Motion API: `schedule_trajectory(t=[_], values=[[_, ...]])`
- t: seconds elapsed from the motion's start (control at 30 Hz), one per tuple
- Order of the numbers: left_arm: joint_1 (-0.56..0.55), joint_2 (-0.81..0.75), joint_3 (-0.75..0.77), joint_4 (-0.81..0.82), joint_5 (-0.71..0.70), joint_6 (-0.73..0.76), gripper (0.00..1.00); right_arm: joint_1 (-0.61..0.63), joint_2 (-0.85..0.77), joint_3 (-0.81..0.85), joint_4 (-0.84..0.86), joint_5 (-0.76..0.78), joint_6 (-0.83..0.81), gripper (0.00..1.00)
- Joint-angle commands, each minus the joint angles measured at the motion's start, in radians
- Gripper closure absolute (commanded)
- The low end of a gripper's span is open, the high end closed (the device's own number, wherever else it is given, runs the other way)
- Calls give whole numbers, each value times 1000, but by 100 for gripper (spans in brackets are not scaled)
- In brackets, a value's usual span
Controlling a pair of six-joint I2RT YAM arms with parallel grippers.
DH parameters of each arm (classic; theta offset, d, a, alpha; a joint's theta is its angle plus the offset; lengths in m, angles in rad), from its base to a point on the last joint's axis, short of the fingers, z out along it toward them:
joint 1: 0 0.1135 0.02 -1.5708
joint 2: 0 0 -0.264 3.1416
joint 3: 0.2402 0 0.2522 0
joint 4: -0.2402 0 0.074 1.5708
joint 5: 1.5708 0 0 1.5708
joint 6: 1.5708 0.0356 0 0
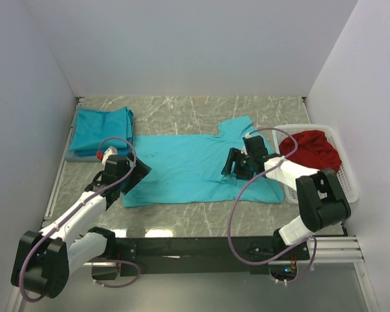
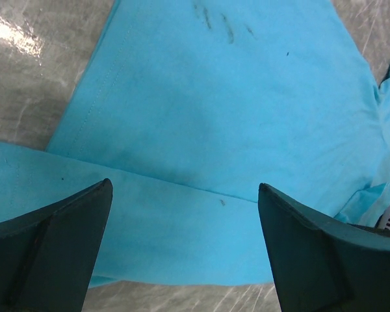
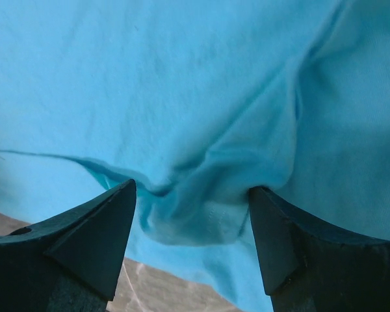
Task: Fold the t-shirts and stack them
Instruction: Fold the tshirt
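Top external view: one spread t-shirt [image 1: 188, 170] lay flat in the middle of the counter [image 1: 182, 107]. Its hem end was toward the left arm, one sleeve pointed at the back wall, and the other end sat just beside the white basket [image 1: 348, 185]. The folded t-shirt pile [image 1: 103, 132] sat at the rear left corner, apart from the spread one. The basket held a red cloth [image 1: 312, 149].

Left hand [image 1: 140, 174] was over the near left corner of the spread t-shirt, released, jaws wide apart. Left wrist view: nothing sat between the fingers [image 2: 58, 240], only cloth below them. The edge of a second cloth layer ran across just ahead of the tips. Couldn't tell whether the tips touched the cloth.

Right hand [image 1: 230, 166] was on the right half of the spread t-shirt, by the near sleeve. Right wrist view: jaws stood apart with both tips down on the cloth. A ruck of fabric bunched up between them but was not pinched, so released, not grasping. Bare counter showed past the cloth edge at the bottom of that view.
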Motion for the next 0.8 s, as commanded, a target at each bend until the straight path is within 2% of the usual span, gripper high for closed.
schedule_trajectory(t=[0.0,0.27,0.47,0.63,0.77], values=[[-1,-35,8,19,-34,16,1,19,35,64,75,-11,23,24],[-1,-87,-12,-11,-37,8,0,82,122,261,108,15,65,24],[-1,-129,-13,-35,-39,2,1,134,184,444,-23,108,36,24],[-1,-106,-19,-11,-16,8,0,135,87,392,-82,228,8,24],[-1,-54,-13,31,27,16,1,134,6,258,-109,292,-10,23]])
